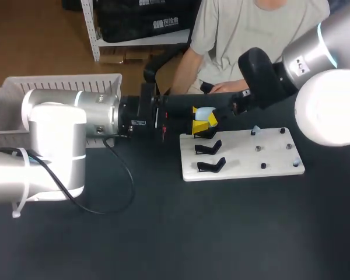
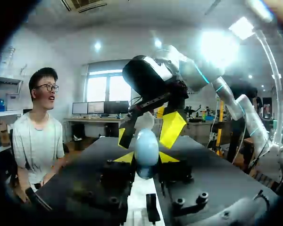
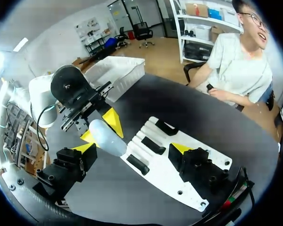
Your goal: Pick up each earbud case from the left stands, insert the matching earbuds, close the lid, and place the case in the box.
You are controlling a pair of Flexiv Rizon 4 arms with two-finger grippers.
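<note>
1. Well, in the head view the left gripper (image 1: 203,121) is closed on the pale blue earbud case (image 1: 205,111). It holds the case in the air over the far left corner of the white board (image 1: 245,166), just above the three black stands (image 1: 209,146). The right arm (image 1: 265,73) comes in from the far right, and its wrist ends right beside the case. The white box (image 1: 58,87) sits at the far left of the table (image 1: 163,233), well apart from the case.
2. In the left wrist view the yellow tips press the egg-shaped case from both sides, and its rounded end points out ahead of them. The right gripper (image 2: 147,131) hangs just ahead, with its two fingers spread to either side of the case's far end (whether they touch it I cannot tell).
3. In the right wrist view the right gripper's own fingers stand wide apart and grip nothing. The case lies between them, nearer one finger, clamped in the left gripper's tips above the board.
</note>
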